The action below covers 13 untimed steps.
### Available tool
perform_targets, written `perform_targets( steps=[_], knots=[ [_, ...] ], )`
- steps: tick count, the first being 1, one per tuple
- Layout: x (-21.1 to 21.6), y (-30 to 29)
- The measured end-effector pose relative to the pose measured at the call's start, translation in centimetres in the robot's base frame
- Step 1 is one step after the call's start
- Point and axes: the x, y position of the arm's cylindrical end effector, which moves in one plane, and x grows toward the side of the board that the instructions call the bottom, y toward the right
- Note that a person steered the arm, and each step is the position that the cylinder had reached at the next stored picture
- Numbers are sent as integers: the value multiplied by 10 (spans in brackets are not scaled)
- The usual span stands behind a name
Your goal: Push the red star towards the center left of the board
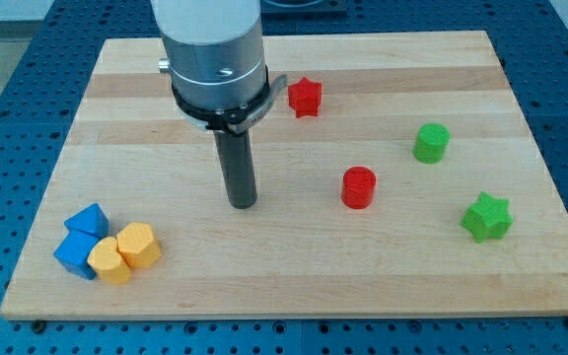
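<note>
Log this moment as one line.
my tip: board centre, touching no block | red star: up-right of tip, not yet pushed | red cylinder: right of tip | task: pending

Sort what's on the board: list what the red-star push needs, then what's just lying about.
For the job: red star, my tip, wooden board.

Lying about: red cylinder, green cylinder, green star, two blue blocks, two yellow blocks.

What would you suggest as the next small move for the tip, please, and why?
Probably move my tip up and around to the view's right of the red star. The tip sits below and left of the star, apart from it, and only a push from the star's right side sends it leftward.
</note>
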Motion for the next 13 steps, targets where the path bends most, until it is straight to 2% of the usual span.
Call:
perform_targets(
  steps=[1, 2, 4, 5, 7, 9, 10, 11, 12, 13],
  knots=[
    [-1, 0],
    [-42, -1],
    [-48, -1],
    [-64, -1],
    [-172, 1],
    [-217, 41],
    [-189, 107],
    [-168, 147],
    [-167, 147],
    [-126, 147]
  ],
)
